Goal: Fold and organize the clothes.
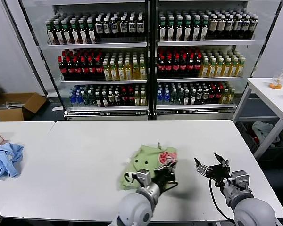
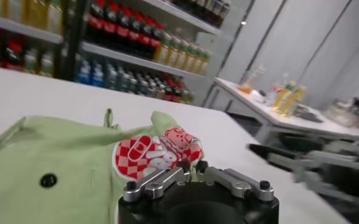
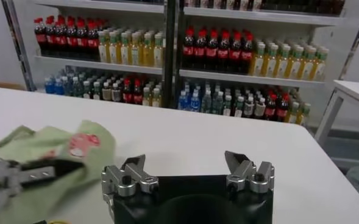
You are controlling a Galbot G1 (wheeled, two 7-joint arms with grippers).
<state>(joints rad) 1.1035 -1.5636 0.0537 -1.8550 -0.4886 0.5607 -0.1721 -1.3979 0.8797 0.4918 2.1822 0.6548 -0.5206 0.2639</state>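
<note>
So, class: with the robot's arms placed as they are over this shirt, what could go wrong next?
1. The left gripper, jaws shut, pinches only the edge of the bunched green shirt; the cloth may slip out or drag into a messier heap.
2. The open right gripper hovers close beside it; reaching in, the two could collide.

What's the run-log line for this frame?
left gripper: shut on green shirt | right gripper: open, beside shirt | table: shirt crumpled

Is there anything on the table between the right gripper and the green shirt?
Nothing visible. Bare table separates the open right gripper from the green shirt; the left gripper, shut, is already at its edge.
</note>
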